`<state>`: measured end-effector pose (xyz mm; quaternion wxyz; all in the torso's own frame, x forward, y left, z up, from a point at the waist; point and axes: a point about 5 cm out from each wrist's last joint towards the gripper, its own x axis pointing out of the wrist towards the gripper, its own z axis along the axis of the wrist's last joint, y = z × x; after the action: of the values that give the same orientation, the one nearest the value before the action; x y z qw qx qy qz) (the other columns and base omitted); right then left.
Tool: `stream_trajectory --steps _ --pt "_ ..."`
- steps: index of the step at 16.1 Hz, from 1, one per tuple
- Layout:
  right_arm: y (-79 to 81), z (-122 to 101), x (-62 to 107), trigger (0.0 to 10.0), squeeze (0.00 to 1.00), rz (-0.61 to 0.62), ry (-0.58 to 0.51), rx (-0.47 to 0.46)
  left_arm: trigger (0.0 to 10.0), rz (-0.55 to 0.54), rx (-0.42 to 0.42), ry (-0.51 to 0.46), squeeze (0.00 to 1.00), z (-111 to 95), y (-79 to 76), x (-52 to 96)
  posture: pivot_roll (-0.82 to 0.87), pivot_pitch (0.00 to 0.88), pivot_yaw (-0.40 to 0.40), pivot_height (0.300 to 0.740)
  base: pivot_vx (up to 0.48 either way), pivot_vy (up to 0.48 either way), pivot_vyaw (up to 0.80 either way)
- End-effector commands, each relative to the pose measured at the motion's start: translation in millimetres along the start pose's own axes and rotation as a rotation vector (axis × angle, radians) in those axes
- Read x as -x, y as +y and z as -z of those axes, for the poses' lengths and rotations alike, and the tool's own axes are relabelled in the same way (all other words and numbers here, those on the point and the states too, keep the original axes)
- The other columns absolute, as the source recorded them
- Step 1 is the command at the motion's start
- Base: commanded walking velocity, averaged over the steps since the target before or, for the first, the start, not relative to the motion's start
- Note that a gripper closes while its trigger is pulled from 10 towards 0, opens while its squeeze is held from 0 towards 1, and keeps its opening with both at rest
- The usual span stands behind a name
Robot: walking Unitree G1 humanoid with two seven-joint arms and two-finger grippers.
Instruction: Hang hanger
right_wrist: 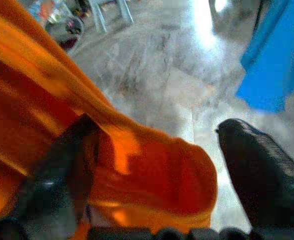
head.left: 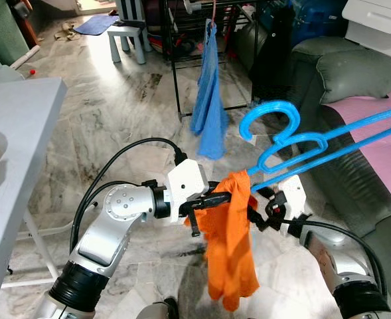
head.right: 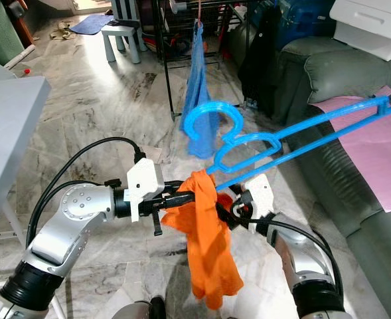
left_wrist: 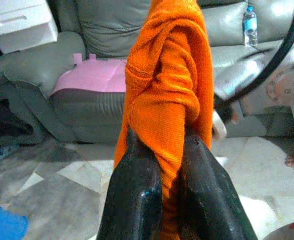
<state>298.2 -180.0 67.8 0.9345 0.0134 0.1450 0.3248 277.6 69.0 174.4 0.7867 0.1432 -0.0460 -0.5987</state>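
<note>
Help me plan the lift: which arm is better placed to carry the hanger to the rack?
Left, probably. The left end effector is shut on the orange cloth draped over the blue hanger's end; the right end effector is open, with that cloth between its fingers.

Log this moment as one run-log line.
left gripper: shut on orange cloth | right gripper: open beside cloth | blue hanger: cloth over one end | rack: ahead

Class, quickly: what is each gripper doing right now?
Left gripper: shut on the orange cloth.
Right gripper: open, fingers either side of the orange cloth by the blue hanger.
</note>
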Motion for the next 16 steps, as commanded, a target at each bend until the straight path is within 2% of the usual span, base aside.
stream_trajectory --steps 1,4,5,7,10,13,14,15,16 --pt "-7.2 12.0 4.8 0.0 0.00 0.059 0.048 -0.052 10.0 -0.028 -0.054 -0.035 0.00 -14.4 9.6 3.6 -0.04 0.116 0.033 0.740 0.000 0.000 0.00" --pt "-24.0 27.6 16.5 0.0 0.00 0.191 0.105 -0.110 10.0 -0.074 -0.070 -0.016 0.00 -14.0 22.3 13.1 -0.04 0.117 0.032 0.740 0.000 0.000 0.00" --pt "-35.7 29.7 24.8 0.0 0.00 0.276 0.100 -0.143 10.0 -0.097 -0.073 -0.005 0.00 -13.8 27.7 18.5 -0.04 0.117 0.032 0.740 0.000 0.000 0.00" --pt "-50.7 28.2 36.8 0.0 0.00 0.378 0.074 -0.178 10.0 -0.122 -0.072 0.013 0.00 -10.4 32.6 23.8 -0.05 0.115 0.034 0.740 0.000 0.000 0.00" --pt "-77.0 15.6 57.3 0.0 0.00 0.551 0.007 -0.172 10.0 -0.175 -0.062 0.035 0.00 -2.8 38.1 32.5 -0.05 0.117 0.030 0.740 0.000 0.000 0.00" --pt "-99.7 -31.0 67.8 0.0 0.00 0.666 -0.169 -0.117 10.0 -0.225 -0.037 0.072 0.00 13.4 39.2 40.6 -0.06 0.115 0.032 0.740 0.000 0.000 0.00" --pt "-111.9 -67.5 71.8 0.0 0.00 0.746 -0.291 -0.094 10.0 -0.239 -0.025 0.089 0.00 22.7 36.7 41.5 -0.06 0.111 0.030 0.740 0.000 0.000 0.00" --pt "-114.7 -77.9 72.5 0.0 0.00 0.767 -0.320 -0.081 10.0 -0.239 -0.020 0.093 0.00 25.3 35.5 41.2 -0.06 0.110 0.030 0.740 0.000 0.000 0.00" --pt "-118.7 -103.6 72.4 0.0 0.00 0.790 -0.395 -0.064 10.0 -0.239 -0.002 0.097 0.00 30.9 32.5 40.2 -0.06 0.110 0.028 0.740 0.000 0.000 0.00"
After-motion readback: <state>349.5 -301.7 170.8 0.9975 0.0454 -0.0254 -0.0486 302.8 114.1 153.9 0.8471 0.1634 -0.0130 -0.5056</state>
